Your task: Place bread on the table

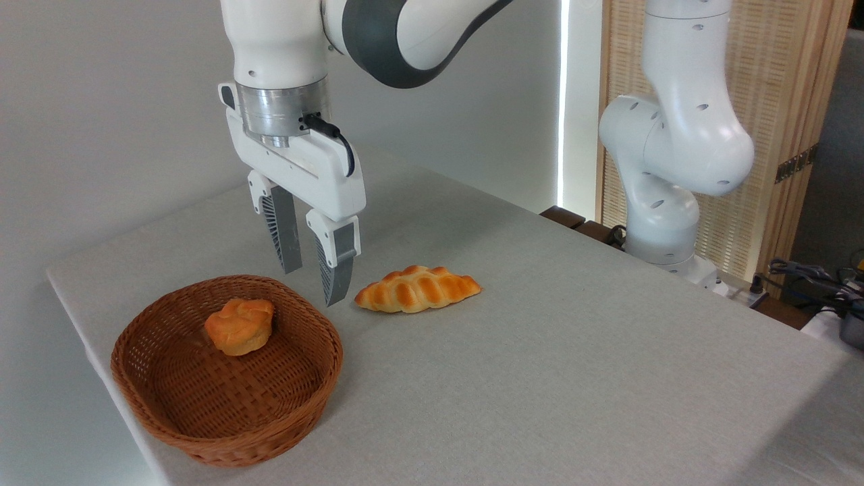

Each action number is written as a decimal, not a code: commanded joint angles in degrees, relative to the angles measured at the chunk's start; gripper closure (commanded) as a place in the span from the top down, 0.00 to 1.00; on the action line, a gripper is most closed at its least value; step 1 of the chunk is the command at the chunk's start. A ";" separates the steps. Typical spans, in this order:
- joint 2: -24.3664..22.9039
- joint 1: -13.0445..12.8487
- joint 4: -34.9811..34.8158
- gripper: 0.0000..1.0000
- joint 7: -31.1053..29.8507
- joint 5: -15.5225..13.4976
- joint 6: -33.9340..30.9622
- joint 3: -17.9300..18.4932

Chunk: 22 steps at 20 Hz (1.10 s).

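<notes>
Small golden-orange bread (239, 326), lumpy, with a folded knotted top, lying inside the brown woven wicker basket (169, 425), toward the basket's far side, resting on the woven floor and not yet out on the counter (574, 364). Basket sitting at the near left corner of the light grey, cloth-like counter, close to the left edge.

White end effector (311, 285) hanging from above, pointed straight down, poised over the far right rim of the basket. Two dark grey ribbed fingers (335, 270) parted by a wide gap, nothing gripped between them. Tips clear of the bread, up and to the right of it, and seemingly just above rim level, though true height over the wicker hard to judge from this angle.

Longer braided loaf (418, 289) with pointed ends and browned ridges lying flat on the counter just right of the basket, near the right fingertip but apart from it, and not touching the wicker.

White arm base (665, 202) mounted off the far right side of the counter, before a pale slatted screen (783, 121). Tangle of dark cables (810, 277) at the right edge of the view. Plain pale wall behind the counter on the left.
</notes>
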 commanded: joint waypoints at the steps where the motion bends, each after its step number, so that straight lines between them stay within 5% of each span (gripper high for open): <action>1: 0.13 -0.59 0.92 1.00 -0.60 1.09 -1.52 0.45; 22: 0.39 -0.76 0.75 1.00 -0.86 0.48 -1.53 -0.17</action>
